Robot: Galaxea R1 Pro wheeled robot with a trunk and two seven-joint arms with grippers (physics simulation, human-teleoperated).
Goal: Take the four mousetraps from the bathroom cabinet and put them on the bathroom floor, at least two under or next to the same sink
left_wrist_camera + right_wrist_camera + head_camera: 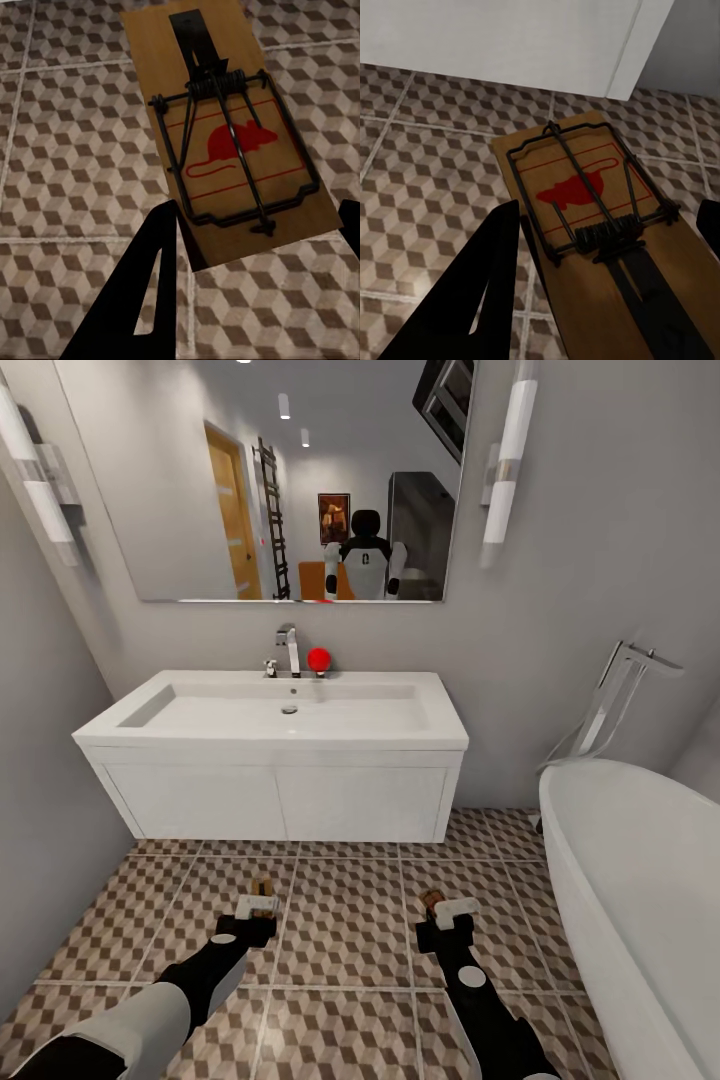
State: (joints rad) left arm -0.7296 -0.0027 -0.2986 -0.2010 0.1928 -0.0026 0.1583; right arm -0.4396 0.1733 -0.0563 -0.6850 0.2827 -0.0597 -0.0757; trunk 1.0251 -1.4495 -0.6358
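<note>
My left gripper (258, 906) is shut on a mousetrap (225, 142), a brown board with a red mouse print and dark wire, held a little above the bathroom floor (350, 945). My right gripper (447, 909) is shut on a second mousetrap (585, 195) in the same way, its far end toward the white vanity. Both hang over the cube-patterned tiles just in front of the bathroom sink (230, 712), one toward each end of it. The other mousetraps and the cabinet are out of view.
The white vanity (280, 800) hangs on the wall under the sink, with a gap above the tiles. A white bathtub (640, 880) stands close on the right. A grey wall (40, 840) closes the left. A red ball (318, 659) sits by the tap.
</note>
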